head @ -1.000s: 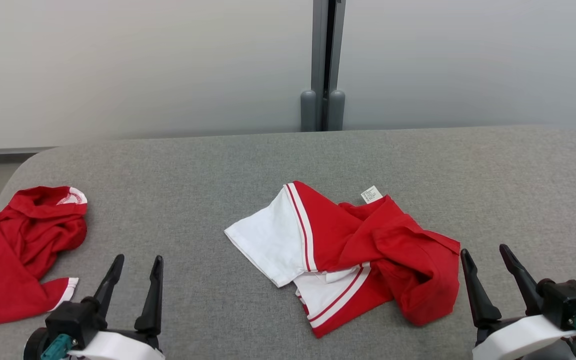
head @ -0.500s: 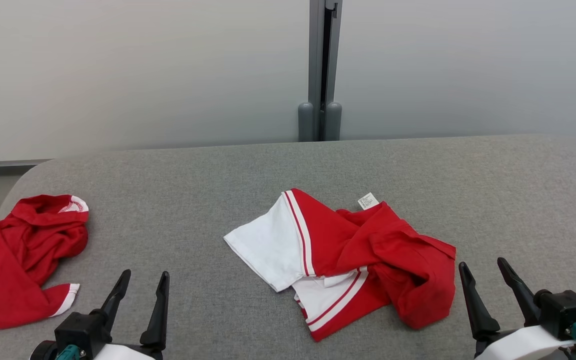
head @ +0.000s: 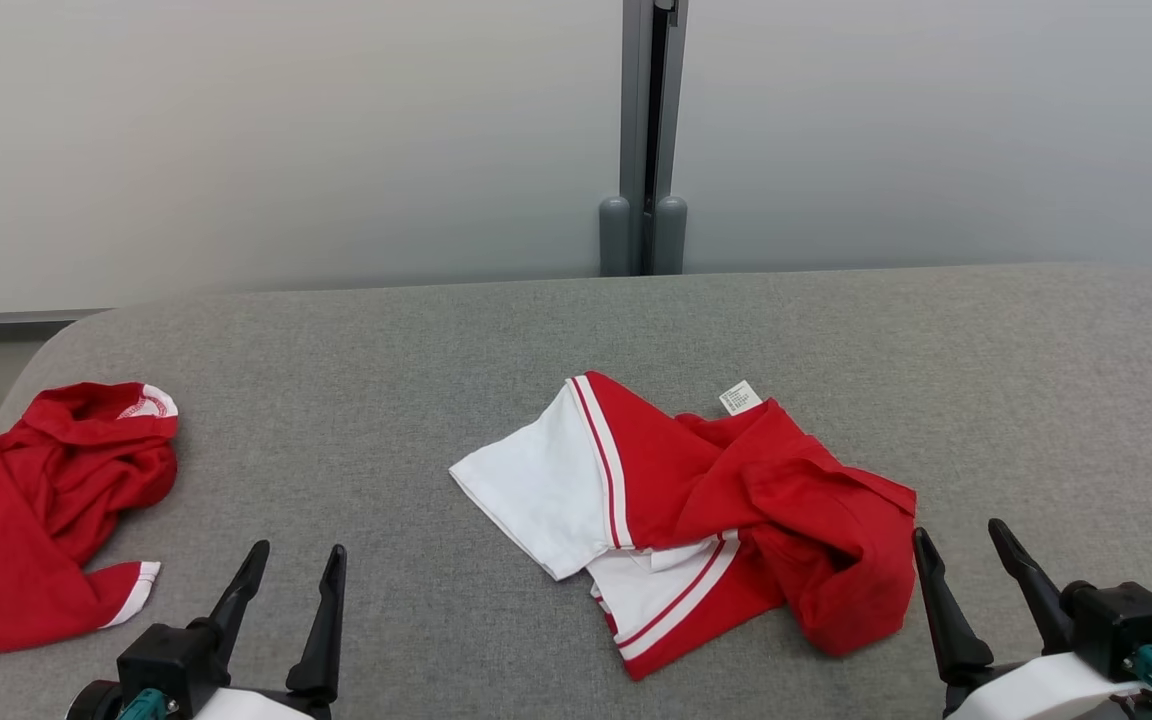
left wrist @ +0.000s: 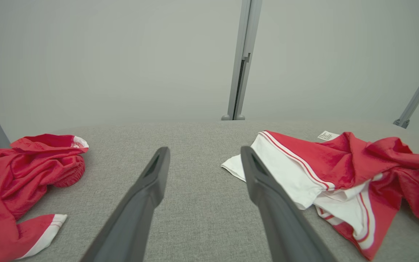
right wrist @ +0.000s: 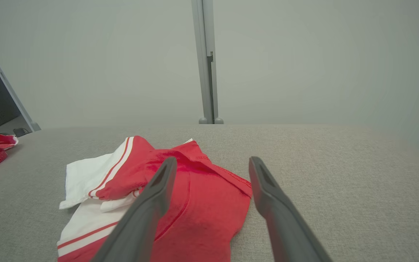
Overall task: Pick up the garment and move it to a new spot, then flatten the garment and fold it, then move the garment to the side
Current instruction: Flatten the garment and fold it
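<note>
Crumpled red-and-white cloth garment [head: 696, 510] lies approx. mid-table on the grey fabric-covered table [head: 436, 350], a bit to my right of centre. It's not flat: folds are piled up, esp. on the red side. Its long axis runs left-right across me, slightly tilted. The white panel w/ red stripes points to my left, and the bunched red end points to my right and nearer me. A small white label [head: 740, 396] sticks out at the far edge.

My left gripper [head: 299, 548] has its fingers spread wide w/ nothing between them. It sits over bare grey fabric, between that garment and a second crumpled red cloth garment w/ white trim [head: 46, 510] at the table's left edge. The two garments are well apart.

My right gripper [head: 958, 528] is also spread wide, holding nothing. Its inner finger is just beside the bunched red end; I can't tell if it touches.

A grey metal post [head: 644, 130] stands behind the table against a pale wall.
</note>
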{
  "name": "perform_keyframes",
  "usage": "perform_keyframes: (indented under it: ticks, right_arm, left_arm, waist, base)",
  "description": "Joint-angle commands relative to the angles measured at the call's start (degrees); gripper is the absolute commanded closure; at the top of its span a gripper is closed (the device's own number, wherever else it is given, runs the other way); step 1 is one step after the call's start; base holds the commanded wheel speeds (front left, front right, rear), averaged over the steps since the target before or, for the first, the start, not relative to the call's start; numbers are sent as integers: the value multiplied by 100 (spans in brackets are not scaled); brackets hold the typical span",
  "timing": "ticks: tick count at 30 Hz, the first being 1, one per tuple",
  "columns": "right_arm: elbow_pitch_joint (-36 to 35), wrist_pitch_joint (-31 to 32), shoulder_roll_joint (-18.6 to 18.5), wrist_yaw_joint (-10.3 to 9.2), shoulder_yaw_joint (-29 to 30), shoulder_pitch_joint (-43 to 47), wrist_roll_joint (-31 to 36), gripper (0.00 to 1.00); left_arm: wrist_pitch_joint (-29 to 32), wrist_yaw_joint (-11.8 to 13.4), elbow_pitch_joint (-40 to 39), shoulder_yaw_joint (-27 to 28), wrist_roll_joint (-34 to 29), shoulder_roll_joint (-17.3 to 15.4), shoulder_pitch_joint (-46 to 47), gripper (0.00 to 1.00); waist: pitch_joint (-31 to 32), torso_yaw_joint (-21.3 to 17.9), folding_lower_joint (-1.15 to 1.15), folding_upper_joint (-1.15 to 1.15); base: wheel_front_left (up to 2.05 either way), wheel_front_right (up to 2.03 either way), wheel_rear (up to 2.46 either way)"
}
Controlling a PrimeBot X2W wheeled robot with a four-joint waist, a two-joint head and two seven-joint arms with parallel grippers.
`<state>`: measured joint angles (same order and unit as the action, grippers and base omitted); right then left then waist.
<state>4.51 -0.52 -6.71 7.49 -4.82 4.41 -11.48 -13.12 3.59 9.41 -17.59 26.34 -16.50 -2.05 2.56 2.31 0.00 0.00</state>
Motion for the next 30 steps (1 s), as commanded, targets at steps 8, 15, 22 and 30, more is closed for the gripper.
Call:
perform_keyframes:
  ticks: [8, 15, 22, 30]
  right_arm:
    - [200, 322, -118, 0, -453, -381, 92, 0]
    - [862, 876, -295, -1, -1044, -1247, 215, 0]
    - [1483, 1180, -385, -1, -1157, -1867, 312, 80]
    - [1587, 757, -214, -1, -430, -1823, 114, 100]
  left_arm:
    - [-19, 35, -4, -52, 5, 19, 208, 0]
    - [-60, -74, 86, -184, -90, 153, 635, 0]
    - [-158, -143, 290, -204, -162, 309, 992, 0]
    - [-203, -196, 427, -100, -234, 376, 1125, 0]
  waist:
    - [-165, 104, 0, 0]
    - [-615, 364, 0, 0]
    - [-963, 481, 0, 0]
    - [-1064, 383, 0, 0]
  base:
    - [0, 0, 0]
    - [0, 0, 0]
    - [0, 0, 0]
    - [0, 0, 0]
